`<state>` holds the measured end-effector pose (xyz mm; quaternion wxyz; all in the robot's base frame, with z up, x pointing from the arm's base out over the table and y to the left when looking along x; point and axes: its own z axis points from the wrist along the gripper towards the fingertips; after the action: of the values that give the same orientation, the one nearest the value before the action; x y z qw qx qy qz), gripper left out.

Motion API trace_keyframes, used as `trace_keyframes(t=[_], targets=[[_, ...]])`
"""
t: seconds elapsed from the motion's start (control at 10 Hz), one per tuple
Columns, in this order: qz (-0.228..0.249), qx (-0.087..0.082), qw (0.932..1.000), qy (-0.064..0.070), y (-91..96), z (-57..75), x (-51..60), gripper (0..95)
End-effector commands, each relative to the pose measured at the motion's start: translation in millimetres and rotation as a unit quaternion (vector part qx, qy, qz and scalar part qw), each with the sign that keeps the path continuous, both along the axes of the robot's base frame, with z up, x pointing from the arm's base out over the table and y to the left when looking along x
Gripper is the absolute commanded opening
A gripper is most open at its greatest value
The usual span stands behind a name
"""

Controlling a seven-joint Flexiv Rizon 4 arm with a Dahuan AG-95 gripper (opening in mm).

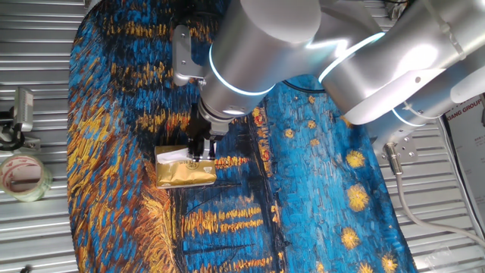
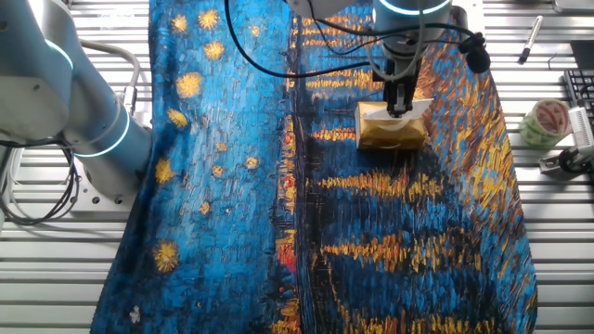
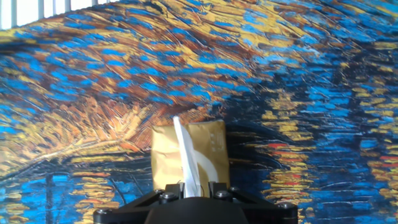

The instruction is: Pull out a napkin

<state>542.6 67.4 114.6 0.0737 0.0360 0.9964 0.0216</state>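
The gold tissue packet [image 1: 186, 174] lies flat on the blue and gold painted cloth; it also shows in the other fixed view [image 2: 390, 136] and the hand view [image 3: 166, 155]. My gripper [image 1: 201, 155] stands straight over it, fingers pointing down, also seen in the other fixed view [image 2: 399, 109]. In the hand view a narrow white strip of napkin [image 3: 185, 149] rises from the packet's top slot up between my fingers, and the gripper [image 3: 195, 184] is shut on it. A bit of white napkin [image 1: 173, 156] shows at the packet's top edge, and beside the fingers in the other fixed view [image 2: 420, 106].
A tape roll [image 1: 23, 176] lies off the cloth on the slatted metal table, also seen in the other fixed view [image 2: 548, 121]. A pen [image 2: 531, 37] lies near it. The arm's base [image 2: 83, 130] stands beside the cloth.
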Motion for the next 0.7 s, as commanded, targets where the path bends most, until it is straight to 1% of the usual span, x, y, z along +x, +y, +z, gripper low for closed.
trace_keyframes(t=[0.1,0.3,0.5,0.6,0.7], targets=[[-0.001,0.0,1.0,0.001,-0.3,1.3,0.6,19.0],[-0.007,0.001,1.0,0.003,2.1,3.2,4.4,19.0],[-0.006,0.001,1.0,0.003,2.2,2.0,4.4,19.0],[-0.007,0.0,1.0,0.003,2.2,1.5,4.4,0.0],[-0.008,0.002,1.0,0.003,2.2,1.4,4.4,0.0]])
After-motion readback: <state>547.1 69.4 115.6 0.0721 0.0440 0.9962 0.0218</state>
